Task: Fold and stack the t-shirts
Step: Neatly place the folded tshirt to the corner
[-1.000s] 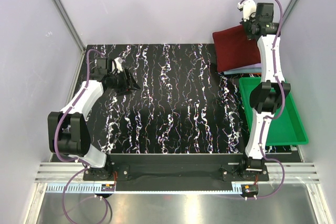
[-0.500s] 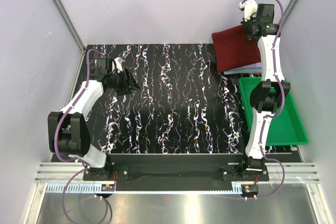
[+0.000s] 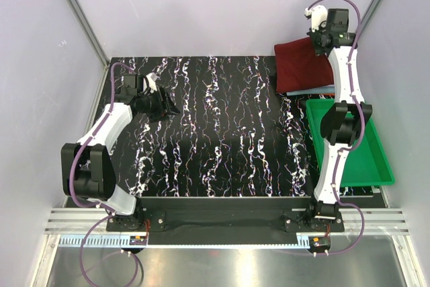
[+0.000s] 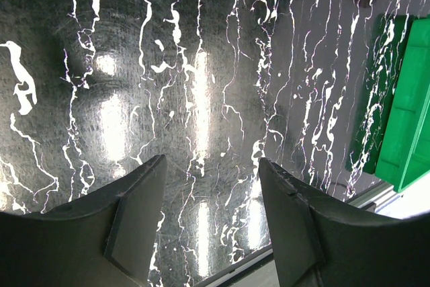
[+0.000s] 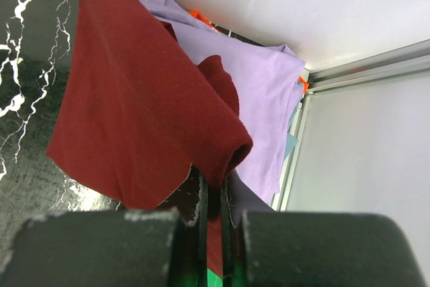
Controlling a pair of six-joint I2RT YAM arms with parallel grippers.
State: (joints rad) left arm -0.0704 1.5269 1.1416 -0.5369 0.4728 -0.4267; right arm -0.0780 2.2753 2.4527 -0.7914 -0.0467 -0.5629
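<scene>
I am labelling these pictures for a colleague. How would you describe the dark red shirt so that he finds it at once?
Go to the far right corner of the black marbled table, just beyond the green tray. On the pile of cloth there, the maroon t-shirt is the top piece, pinched by the right gripper. It alone is dark red; beneath it lies a lavender t-shirt.
</scene>
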